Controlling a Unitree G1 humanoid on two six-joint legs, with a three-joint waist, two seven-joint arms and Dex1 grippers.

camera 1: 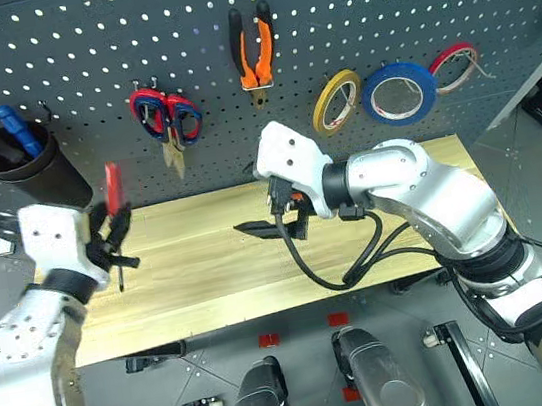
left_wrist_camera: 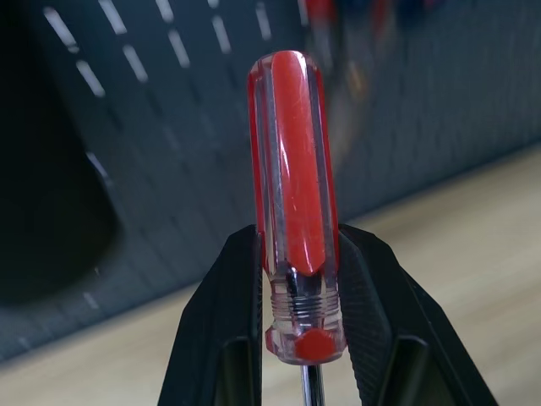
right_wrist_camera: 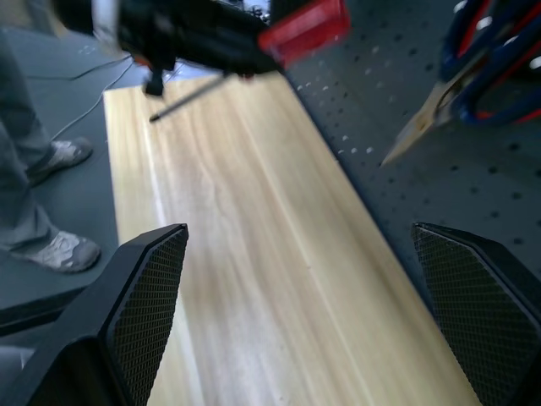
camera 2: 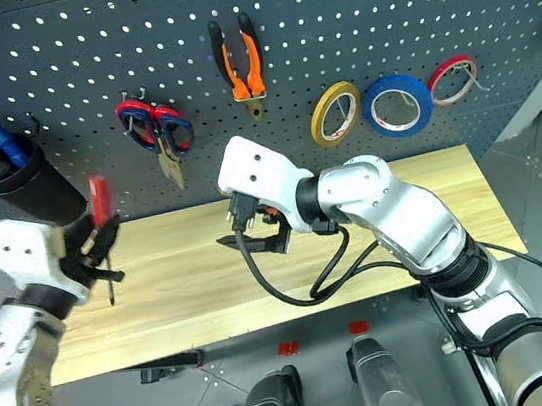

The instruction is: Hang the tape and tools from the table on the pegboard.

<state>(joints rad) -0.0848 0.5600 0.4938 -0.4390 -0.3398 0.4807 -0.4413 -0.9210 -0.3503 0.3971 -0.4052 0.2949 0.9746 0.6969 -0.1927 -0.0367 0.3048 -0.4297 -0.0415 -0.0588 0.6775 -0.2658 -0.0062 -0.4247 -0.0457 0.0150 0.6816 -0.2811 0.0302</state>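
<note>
Red-handled slim screwdriver (camera 1: 114, 200) clamped upright in left gripper (camera 1: 111, 237); right gripper (camera 1: 272, 225) spread empty. Advice: keep shaft vertical, ease toward dark grey perforated pegboard (camera 1: 58, 51).

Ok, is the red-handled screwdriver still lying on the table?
No, the left claw is shut on the red-handled screwdriver, holding it upright above the table.
</note>
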